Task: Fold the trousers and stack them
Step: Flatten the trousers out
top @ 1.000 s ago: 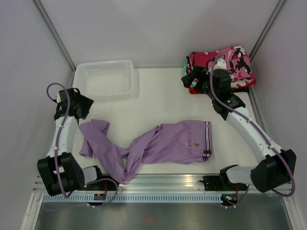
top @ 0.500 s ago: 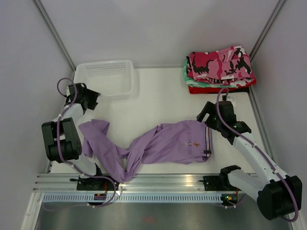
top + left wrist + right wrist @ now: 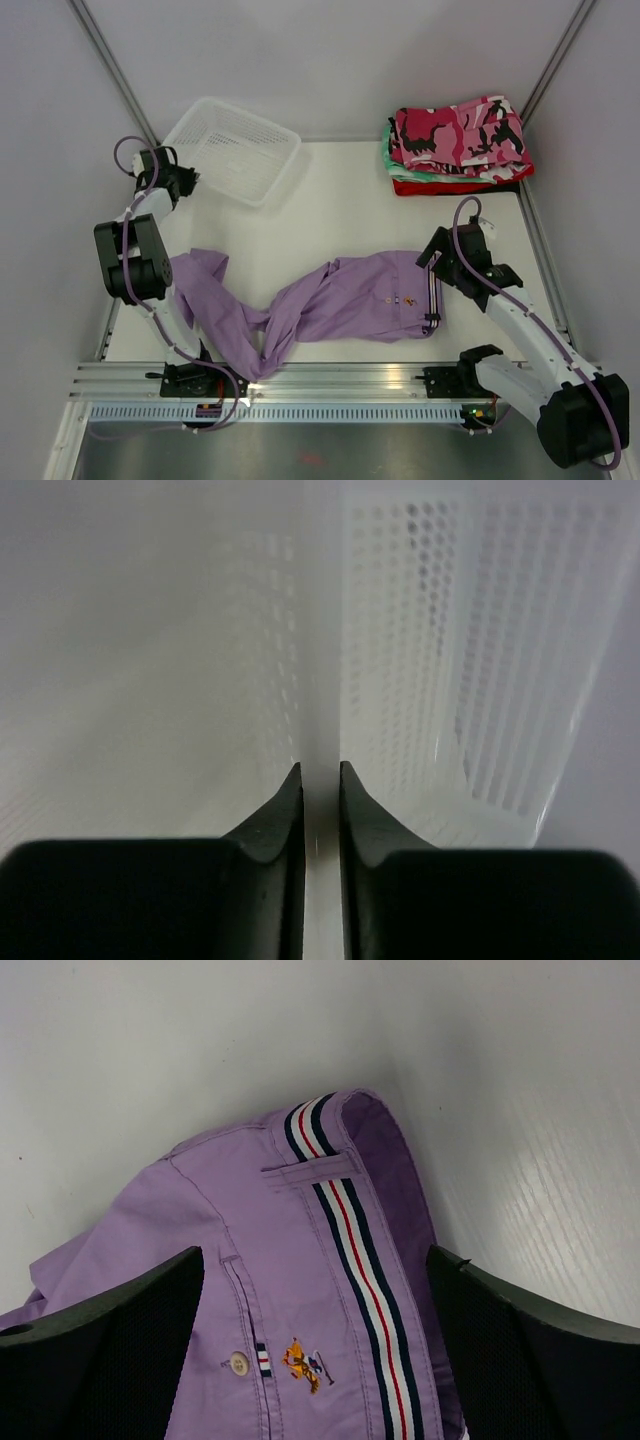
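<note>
The nearer right tool (image 3: 315, 1260), jaws apart, hangs above the waistband (image 3: 352, 1222) of the lilac trousers (image 3: 350, 300), whose legs run left from it, while the left tool (image 3: 320, 780) pinches the basket (image 3: 235, 150).

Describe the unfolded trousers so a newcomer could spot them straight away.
On the white table, look along the near edge. The lilac trousers lie spread out there, legs trailing left. Unlike the folded camouflage trousers in the far right corner, they are plain purple with a striped waistband.
</note>
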`<state>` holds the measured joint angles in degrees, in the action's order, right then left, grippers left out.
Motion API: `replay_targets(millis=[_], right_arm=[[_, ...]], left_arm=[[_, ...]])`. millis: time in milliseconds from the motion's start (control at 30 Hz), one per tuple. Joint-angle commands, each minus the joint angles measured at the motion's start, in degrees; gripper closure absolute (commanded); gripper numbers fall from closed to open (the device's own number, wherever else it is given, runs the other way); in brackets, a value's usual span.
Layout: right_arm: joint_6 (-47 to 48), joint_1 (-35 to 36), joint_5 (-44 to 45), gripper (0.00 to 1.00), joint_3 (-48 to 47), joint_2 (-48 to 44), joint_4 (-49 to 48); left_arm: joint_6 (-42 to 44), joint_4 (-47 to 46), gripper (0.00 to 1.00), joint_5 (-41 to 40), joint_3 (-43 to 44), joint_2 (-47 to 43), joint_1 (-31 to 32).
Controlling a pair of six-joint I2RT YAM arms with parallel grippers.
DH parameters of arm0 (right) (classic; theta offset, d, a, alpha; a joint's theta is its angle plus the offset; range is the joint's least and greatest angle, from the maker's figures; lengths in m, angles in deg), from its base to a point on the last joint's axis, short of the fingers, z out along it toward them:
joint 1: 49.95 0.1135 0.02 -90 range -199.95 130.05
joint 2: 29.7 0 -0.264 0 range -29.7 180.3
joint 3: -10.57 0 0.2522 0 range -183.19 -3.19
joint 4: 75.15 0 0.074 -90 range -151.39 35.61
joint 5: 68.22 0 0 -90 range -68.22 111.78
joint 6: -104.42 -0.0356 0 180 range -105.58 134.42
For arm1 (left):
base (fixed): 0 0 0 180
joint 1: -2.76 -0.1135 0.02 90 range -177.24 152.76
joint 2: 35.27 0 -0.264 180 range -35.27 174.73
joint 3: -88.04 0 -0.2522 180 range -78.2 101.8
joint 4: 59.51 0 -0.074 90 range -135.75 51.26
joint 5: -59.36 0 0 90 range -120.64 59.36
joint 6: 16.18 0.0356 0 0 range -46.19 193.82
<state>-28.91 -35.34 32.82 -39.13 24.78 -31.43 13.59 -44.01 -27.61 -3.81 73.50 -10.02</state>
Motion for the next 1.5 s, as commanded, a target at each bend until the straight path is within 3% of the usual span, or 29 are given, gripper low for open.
replay_targets(millis=[0, 33, 300, 467, 667, 900, 1267, 1333, 1367, 1433, 1467], right_arm=[[-1.5, -0.2, 1.5, 0.02, 0.3, 0.1, -0.5], [-1.5, -0.2, 1.6, 0.02, 0.3, 0.1, -0.4], [-1.1, -0.2, 2.3, 0.02, -1.0, 1.2, 0.1], [-1.0, -0.2, 0.8, 0.02, -1.1, 2.6, -0.9], [0.1, -0.2, -1.3, 0.02, -1.8, 4.8, -1.7], [1.2, -0.2, -0.4, 0.02, -1.8, 4.6, -1.2], [0.4, -0.1, -0.2, 0.02, -1.9, 4.2, 0.0], [1.5, -0.2, -0.2, 0.02, -2.2, 3.3, 0.8], [2.0, -0.2, 0.2, 0.02, -2.5, 3.0, 2.0], [3.5, -0.2, 0.9, 0.02, -3.5, 2.2, 4.0], [3.9, -0.2, 1.3, 0.02, -3.8, 2.0, 4.6]], left_arm=[[1.4, 2.0, 0.90, -2.6, 5.3, 2.5, 0.0], [1.1, 2.7, 0.97, -2.7, 6.5, 3.3, 0.0], [-6.7, 9.7, 0.98, -10.5, 4.9, 0.0, 0.1], [-15.3, 19.9, 0.98, -19.4, 3.7, -4.8, 0.1], [-17.5, 25.0, 0.98, -23.4, 7.6, -4.2, -0.6], [-15.1, 19.3, 0.98, -22.5, 6.7, -2.3, -2.3], [-13.6, 18.0, 0.96, -17.0, 9.2, 2.3, -2.5], [-10.3, 18.3, 0.59, -15.4, 9.1, 1.5, -2.5], [-8.5, 18.1, 0.21, -14.8, 9.1, 0.7, -2.6], [-2.6, 18.5, 0.01, -13.4, 8.7, -3.1, -2.5], [-0.4, 18.1, 0.00, -12.9, 7.8, -4.9, -2.6]])
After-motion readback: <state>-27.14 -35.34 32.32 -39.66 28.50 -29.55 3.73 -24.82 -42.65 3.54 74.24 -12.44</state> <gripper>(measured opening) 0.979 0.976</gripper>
